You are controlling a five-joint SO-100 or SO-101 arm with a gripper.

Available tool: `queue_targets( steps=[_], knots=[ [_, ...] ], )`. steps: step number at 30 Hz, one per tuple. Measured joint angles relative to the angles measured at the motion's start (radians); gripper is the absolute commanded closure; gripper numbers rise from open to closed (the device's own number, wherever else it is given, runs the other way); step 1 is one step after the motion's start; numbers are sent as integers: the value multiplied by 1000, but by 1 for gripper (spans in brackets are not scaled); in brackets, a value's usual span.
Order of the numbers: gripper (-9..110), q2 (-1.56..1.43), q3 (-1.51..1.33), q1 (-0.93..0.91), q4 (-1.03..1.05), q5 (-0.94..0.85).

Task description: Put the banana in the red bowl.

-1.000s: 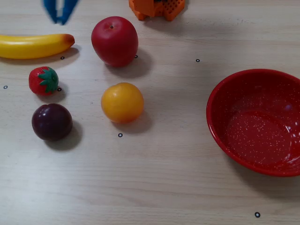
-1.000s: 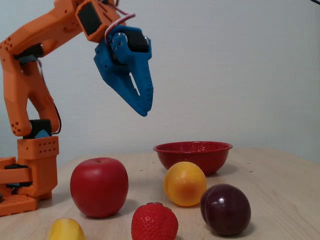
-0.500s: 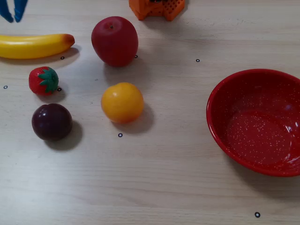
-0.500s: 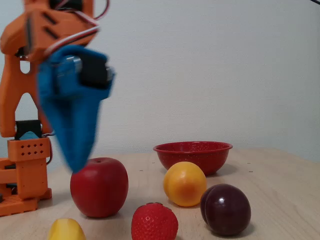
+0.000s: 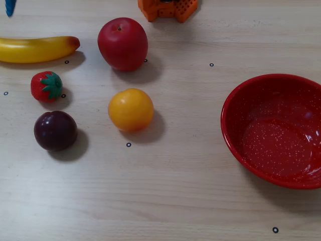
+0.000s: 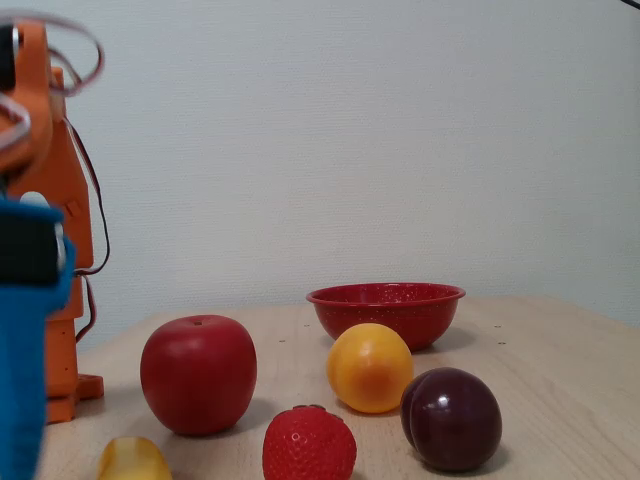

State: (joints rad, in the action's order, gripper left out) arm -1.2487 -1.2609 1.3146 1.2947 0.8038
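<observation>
One claw (image 5: 9, 7) tip visible (opening unclear), above banana (image 5: 37, 49).

Wooden table (image 5: 180, 201) bearing banana (image 5: 35, 49), red bowl (image 5: 276, 130), apple (image 5: 122, 43), orange (image 5: 131, 110).

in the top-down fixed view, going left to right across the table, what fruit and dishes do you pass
banana → strawberry → plum → red apple → orange → red bowl. The first three overlap in left-right span, so they are ordered by their centres.
</observation>
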Motion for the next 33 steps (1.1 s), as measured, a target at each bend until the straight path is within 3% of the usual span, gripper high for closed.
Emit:
queue_targets(
  steps=[4, 9, 14, 28, 33],
  knots=[
    [51, 43, 2, -8, 0, 72],
    [47, 71, 37, 3, 28, 138],
    [47, 81, 78, -6, 130, 267],
    [48, 195, 54, -89, 83, 379],
    [57, 213, 40, -95, 41, 399]
  ],
)
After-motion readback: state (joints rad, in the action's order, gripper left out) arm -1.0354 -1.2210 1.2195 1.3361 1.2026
